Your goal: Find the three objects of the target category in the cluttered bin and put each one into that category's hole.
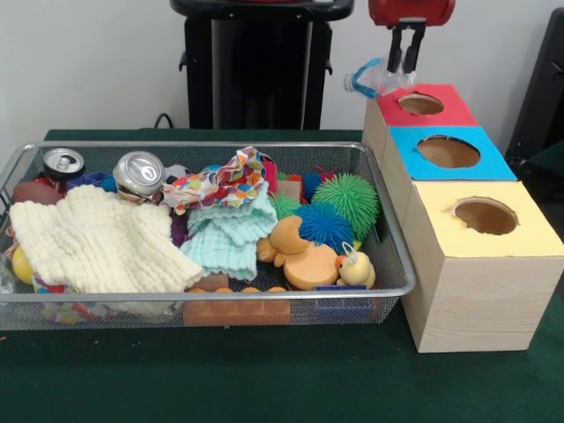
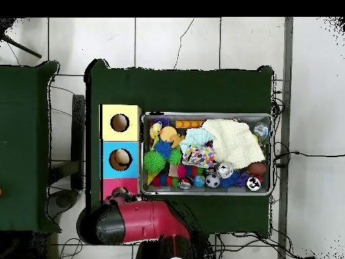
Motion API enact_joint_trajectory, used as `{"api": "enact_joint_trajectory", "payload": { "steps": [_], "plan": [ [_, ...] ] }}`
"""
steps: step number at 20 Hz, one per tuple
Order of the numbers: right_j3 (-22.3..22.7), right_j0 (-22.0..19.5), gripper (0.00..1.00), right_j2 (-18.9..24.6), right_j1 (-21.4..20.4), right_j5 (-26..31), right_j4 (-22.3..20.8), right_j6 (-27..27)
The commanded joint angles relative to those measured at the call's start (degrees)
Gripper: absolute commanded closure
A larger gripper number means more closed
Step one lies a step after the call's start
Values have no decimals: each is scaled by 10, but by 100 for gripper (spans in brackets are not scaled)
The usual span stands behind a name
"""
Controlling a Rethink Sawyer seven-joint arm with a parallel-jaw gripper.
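Note:
My gripper hangs over the back edge of the red box, near its round hole. Its fingers are shut on a crumpled clear plastic bottle with a blue cap, which sticks out to the left of the box. The blue box and the yellow box stand in a row in front of the red one. In the overhead view the red arm covers the gripper and part of the red box. Something tan lies inside the blue box's hole.
A wire mesh bin left of the boxes holds two drink cans, a cream cloth, a mint cloth, a patterned cloth, green and blue spiky balls and a rubber duck.

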Motion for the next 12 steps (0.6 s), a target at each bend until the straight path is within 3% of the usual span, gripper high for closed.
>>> {"api": "enact_joint_trajectory", "payload": {
  "steps": [1, 8, 12],
  "plan": [
    [-81, -7, 100, -14, -61, 195, 22, 78],
    [-125, -22, 100, -5, -97, 291, -9, 35],
    [-131, -30, 100, 6, -91, 291, -1, 36]
  ]
}}
